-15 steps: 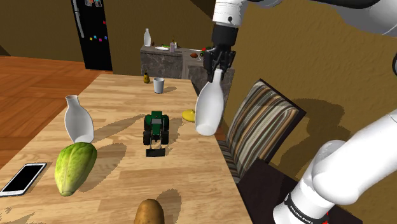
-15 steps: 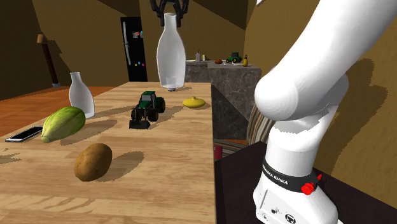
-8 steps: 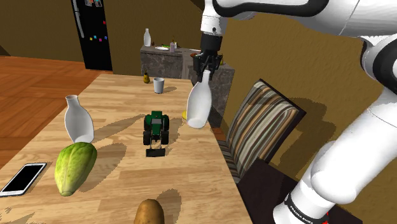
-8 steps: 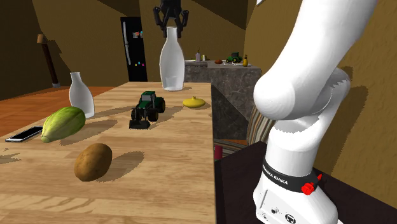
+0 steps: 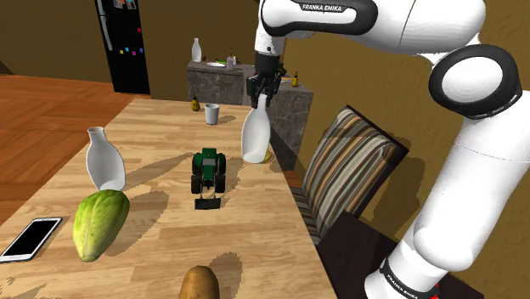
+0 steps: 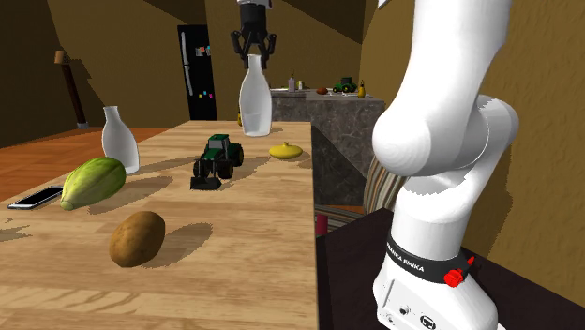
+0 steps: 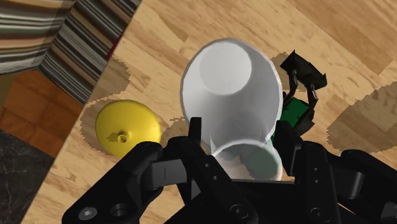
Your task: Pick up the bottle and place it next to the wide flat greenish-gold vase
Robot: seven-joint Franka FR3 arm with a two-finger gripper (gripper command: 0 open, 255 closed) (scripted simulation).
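- The black gripper (image 5: 261, 88) clasps the white bottle (image 5: 256, 136) by its neck, upright, at the shoulder view's upper centre.
- The bottle is over the wooden table (image 5: 161, 229), near the flat yellow vase (image 6: 285, 150).
- A green toy tractor (image 5: 207, 172) stands lower left of the bottle.

We read "FRANKA EMIKA" on the arm's upper link (image 5: 327, 7), top of the shoulder view, and on its base band (image 6: 409, 261).

Lighting was moderate and warm, from above. Dark, jagged-edged shadows lay on the table (image 5: 255, 242) beside each object. Background walls (image 6: 141, 56) rendered dim.
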